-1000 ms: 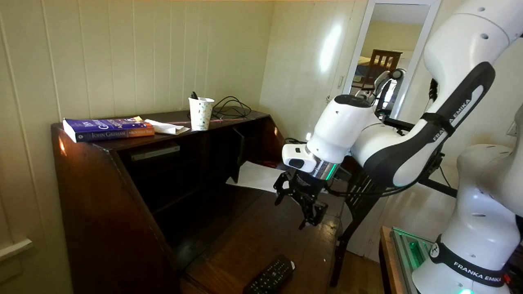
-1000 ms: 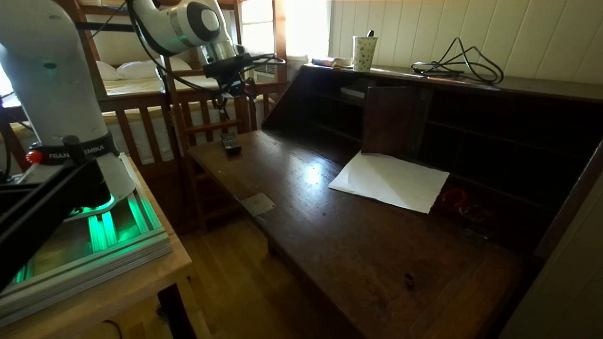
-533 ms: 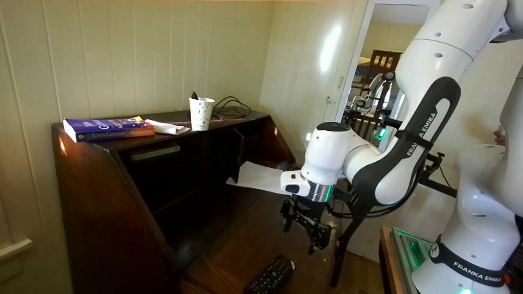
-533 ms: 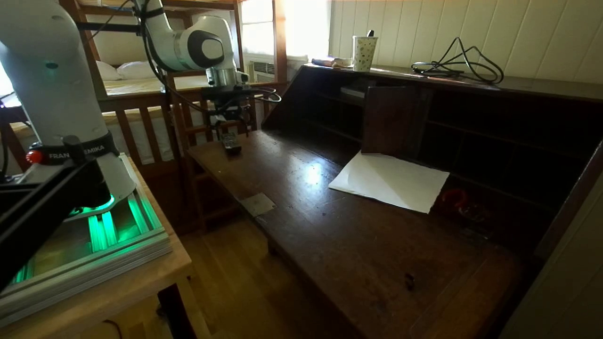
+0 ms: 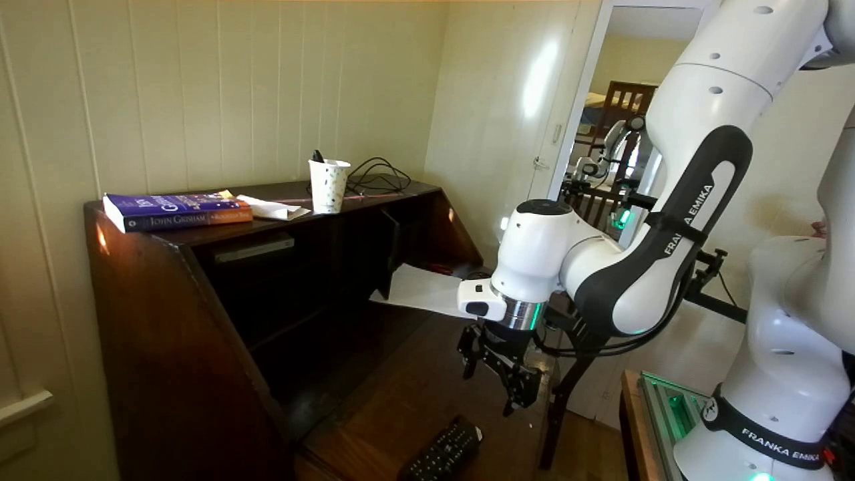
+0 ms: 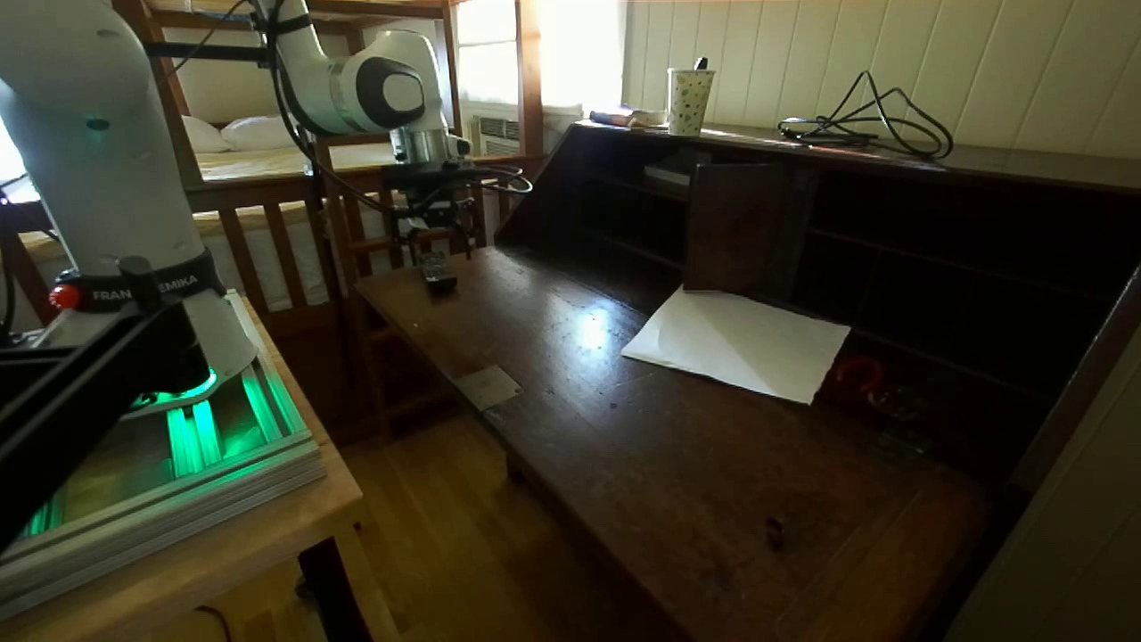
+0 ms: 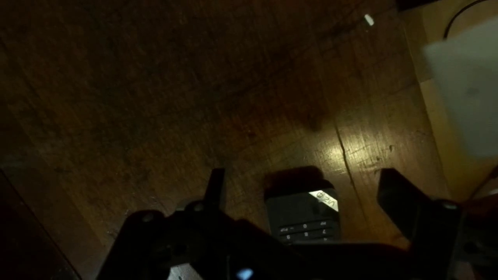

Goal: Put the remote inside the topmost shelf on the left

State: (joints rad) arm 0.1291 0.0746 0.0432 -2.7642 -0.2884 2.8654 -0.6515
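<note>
Dark brown wood forms the table, which in an exterior view runs from well left of the jaws to beneath them. Farthest left of the jaws and higher up, a blue-purple book lies flat on the table's upper ledge. Under that ledge, up and left of the jaws and well apart from them, the topmost shelf shows very dark, with a slim pale box inside it. Nearer the jaws, but above and left of them, the ledge carries white papers, an upright speckled cup with a dark item poking out, and a loose tangle of black cable. A white sheet lies beyond the jaws, to their upper left. Below and left of the jaws, the black remote rests flat on the table. The jaws hang over the table, pointing down and spread wide; the white arm rises above them.

In the wrist view one end of the remote shows about midway in the gap, with bare wood visible between it and each jaw; the rest of it is hidden. In an exterior view, a metal plate at the table's edge is below and right of the jaws, and a red ring is far to their right.
</note>
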